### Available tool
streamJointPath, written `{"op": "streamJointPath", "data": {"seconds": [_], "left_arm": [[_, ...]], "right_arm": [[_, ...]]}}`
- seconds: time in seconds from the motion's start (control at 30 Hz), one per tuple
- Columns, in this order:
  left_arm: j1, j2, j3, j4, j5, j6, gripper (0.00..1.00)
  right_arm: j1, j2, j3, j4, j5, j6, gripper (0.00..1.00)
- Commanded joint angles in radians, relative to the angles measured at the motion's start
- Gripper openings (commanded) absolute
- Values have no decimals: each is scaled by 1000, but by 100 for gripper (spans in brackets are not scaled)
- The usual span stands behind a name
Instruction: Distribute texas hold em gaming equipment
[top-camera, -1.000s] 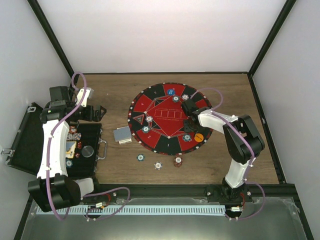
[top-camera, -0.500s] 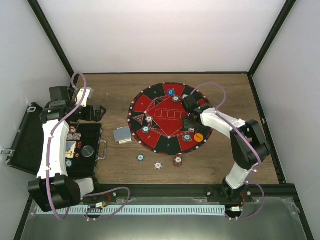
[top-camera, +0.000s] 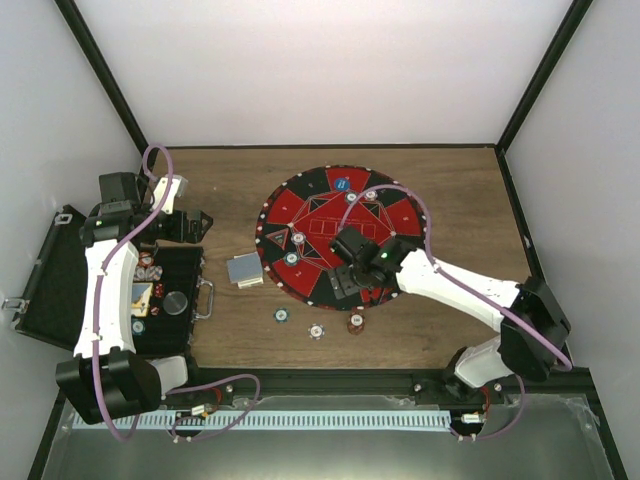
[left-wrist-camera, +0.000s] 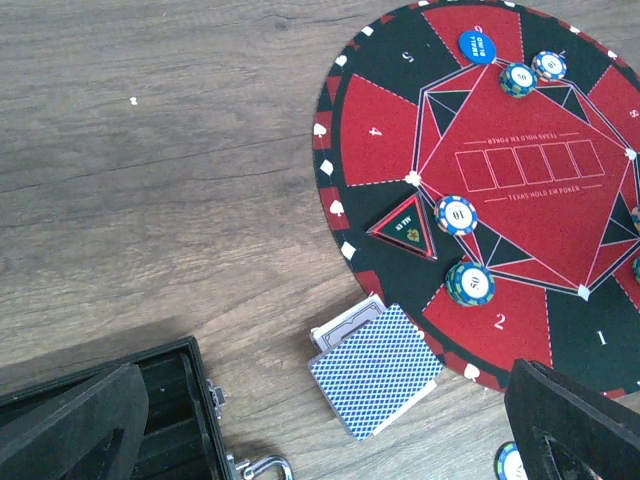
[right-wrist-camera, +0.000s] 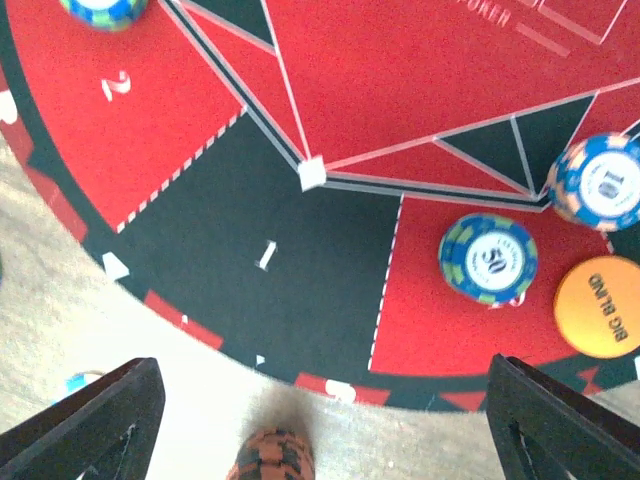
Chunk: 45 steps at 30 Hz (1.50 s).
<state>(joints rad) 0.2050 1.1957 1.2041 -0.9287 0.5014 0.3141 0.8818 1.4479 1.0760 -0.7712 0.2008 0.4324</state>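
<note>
The round red and black poker mat (top-camera: 300, 215) lies mid-table. My right gripper (top-camera: 345, 285) hangs open over its near edge, holding nothing. Below it, a red-and-black chip (right-wrist-camera: 272, 460) lies on the wood between the fingers (right-wrist-camera: 90, 420). To the right on the mat are a blue "50" chip (right-wrist-camera: 487, 258), a "10" chip (right-wrist-camera: 603, 182) and the orange big-blind disc (right-wrist-camera: 600, 305). The blue-backed card deck (left-wrist-camera: 378, 368) lies off the mat's left edge. My left gripper (top-camera: 195, 225) is open and empty above the case. A blue disc (left-wrist-camera: 478, 45) sits at the mat's far side.
An open black case (top-camera: 160, 300) holding more chips stands at the left, its latch toward the deck. Two more loose chips (top-camera: 283, 315) (top-camera: 316, 330) lie on the wood in front of the mat. An "all in" triangle (left-wrist-camera: 405, 228) rests on the mat's left part.
My right arm has swung from the mat's right side across to its near edge, and its jaws have spread wider. The left arm has stayed still.
</note>
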Motion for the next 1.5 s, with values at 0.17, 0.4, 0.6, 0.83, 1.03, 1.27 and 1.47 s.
{"op": "streamJointPath", "data": {"seconds": [0.17, 0.4, 0.6, 0.83, 1.03, 1.27, 1.47], "left_arm": [[6, 3, 2, 21, 21, -19, 100], [6, 0, 6, 17, 9, -14, 100], [6, 2, 4, 18, 11, -17, 100], [7, 3, 6, 18, 9, -19, 100], [7, 2, 5, 18, 7, -17, 100], [7, 2, 4, 19, 6, -16, 100], [6, 2, 5, 19, 5, -15, 100]], "right_arm": [[91, -48, -116, -26, -81, 79, 89], [135, -35, -160, 13, -135, 78, 87], [136, -36, -180, 18, -147, 70, 81], [137, -26, -203, 26, -143, 69, 74], [137, -18, -206, 27, -145, 63, 63], [137, -15, -208, 24, -143, 64, 54], [138, -14, -208, 17, -146, 63, 53]]}}
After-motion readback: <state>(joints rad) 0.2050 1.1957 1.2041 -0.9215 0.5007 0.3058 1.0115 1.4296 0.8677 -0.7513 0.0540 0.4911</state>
